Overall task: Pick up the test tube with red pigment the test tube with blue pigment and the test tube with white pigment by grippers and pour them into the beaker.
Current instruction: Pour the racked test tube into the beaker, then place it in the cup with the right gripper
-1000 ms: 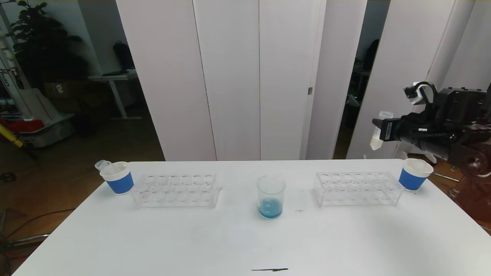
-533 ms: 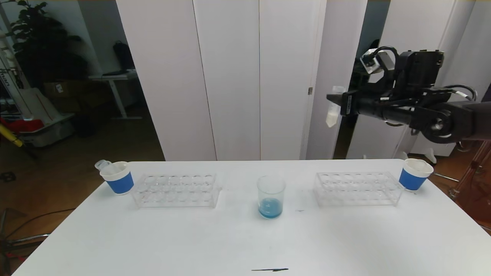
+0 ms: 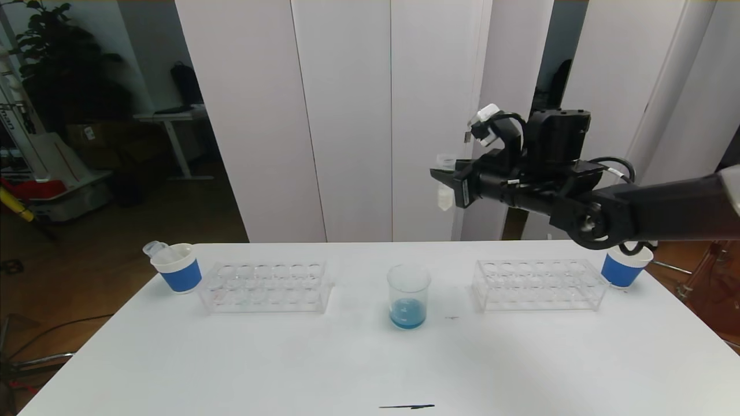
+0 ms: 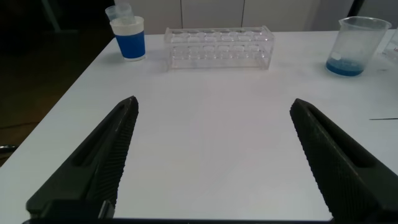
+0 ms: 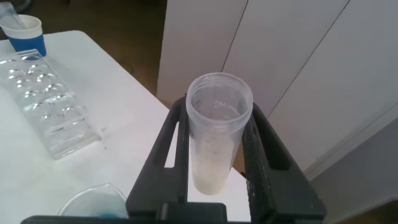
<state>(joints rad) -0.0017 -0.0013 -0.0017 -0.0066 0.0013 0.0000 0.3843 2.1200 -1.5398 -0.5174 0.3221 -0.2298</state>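
Observation:
My right gripper is shut on the test tube with white pigment, held upright high above the table, up and to the right of the beaker. In the right wrist view the tube sits between the two fingers, with cream-white liquid at its bottom. The beaker holds a little blue liquid, and its rim shows below the tube. My left gripper is open and empty, low over the front left of the table. No tube with red or blue pigment is in view.
Two clear tube racks flank the beaker. A blue-banded paper cup at the left holds an empty clear tube. Another cup stands at the right, partly behind my right arm. A dark streak marks the table's front edge.
My right arm has swung left from the table's right side, carrying the white tube up and over towards the beaker. The left gripper has not moved.

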